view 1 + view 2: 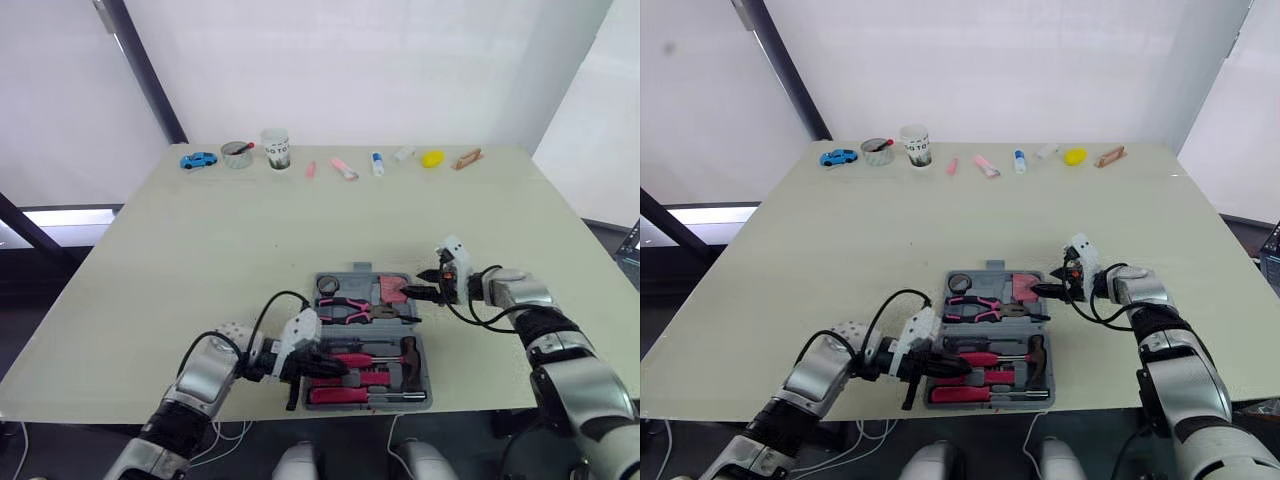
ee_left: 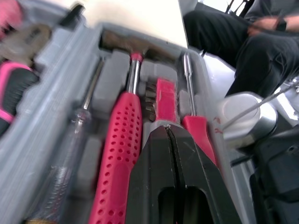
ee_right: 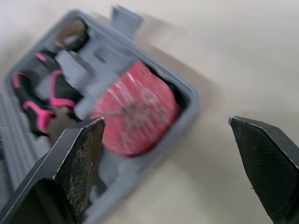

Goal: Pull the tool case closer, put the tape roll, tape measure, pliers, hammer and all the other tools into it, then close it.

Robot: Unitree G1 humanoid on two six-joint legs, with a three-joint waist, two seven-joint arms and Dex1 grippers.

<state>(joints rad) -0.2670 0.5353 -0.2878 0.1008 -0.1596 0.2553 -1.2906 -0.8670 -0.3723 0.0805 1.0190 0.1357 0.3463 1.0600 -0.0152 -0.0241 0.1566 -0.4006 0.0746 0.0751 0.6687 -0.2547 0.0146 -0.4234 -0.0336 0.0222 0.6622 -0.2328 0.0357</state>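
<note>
Open tool case (image 1: 425, 380) lying near the front edge of the counter (image 1: 200, 250). Left arm reaches in low; its hand (image 2: 167, 133), fingers pressed together, sits just beside the hammer (image 2: 122, 140). Right arm bends inward; its hand (image 3: 166, 120), fingers spread wide, hovers above the stowed tape measure (image 3: 135, 109).

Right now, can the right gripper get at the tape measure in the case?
Probably yes. The right gripper is open right beside the tape measure, which lies uncovered in a corner pocket of the tool case; nothing lies between.
</note>
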